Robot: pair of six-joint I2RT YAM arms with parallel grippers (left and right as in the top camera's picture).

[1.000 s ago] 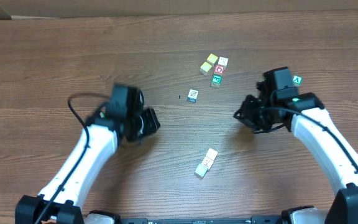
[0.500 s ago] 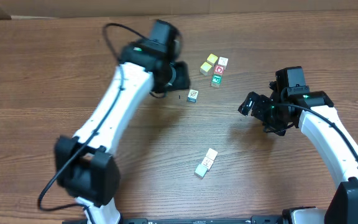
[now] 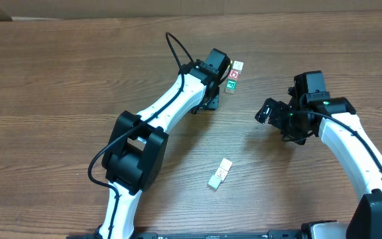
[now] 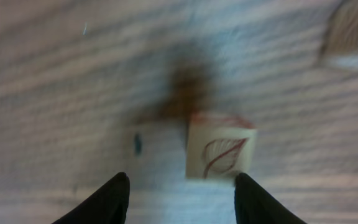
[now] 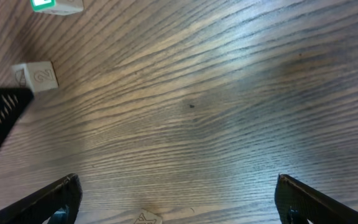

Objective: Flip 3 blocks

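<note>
Swung farther right since half a second ago: left gripper (image 4: 181, 179), jaws half parted, empty, poised just short of a leaf-printed block (image 4: 221, 146) near the middle of the worktop (image 3: 58, 79), beside the red and green blocks (image 3: 233, 78). Unmoved: right gripper (image 3: 268, 113), spread wide, empty. Still near the front edge: three pale blocks (image 3: 220, 174).

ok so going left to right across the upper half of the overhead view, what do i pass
left gripper → printed blocks → right gripper
</note>
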